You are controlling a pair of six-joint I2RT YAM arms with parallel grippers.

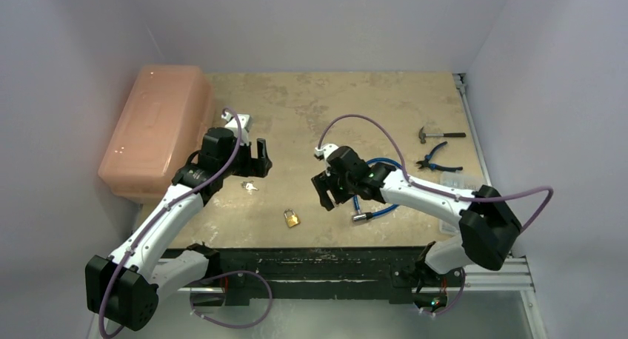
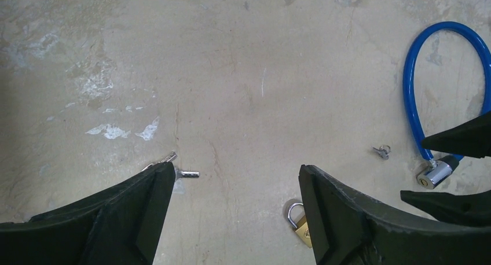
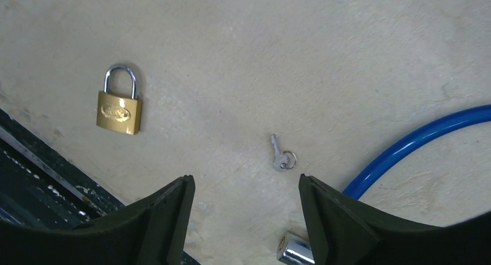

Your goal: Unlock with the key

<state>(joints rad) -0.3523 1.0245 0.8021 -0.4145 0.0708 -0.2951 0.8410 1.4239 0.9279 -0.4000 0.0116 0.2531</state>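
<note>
As the right hand [image 3: 243,187] gapes, key [image 3: 282,155] lies ahead.

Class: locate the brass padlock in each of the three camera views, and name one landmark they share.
Top external: padlock, lower centre.
Left wrist: bottom edge, centre, partly hidden.
Right wrist: upper left.
Shared landmark: blue cable lock, right of the padlock in every view.

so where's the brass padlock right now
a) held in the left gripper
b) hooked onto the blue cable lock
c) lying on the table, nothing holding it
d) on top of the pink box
c: the brass padlock lies flat on the table, with nothing touching it.
</note>
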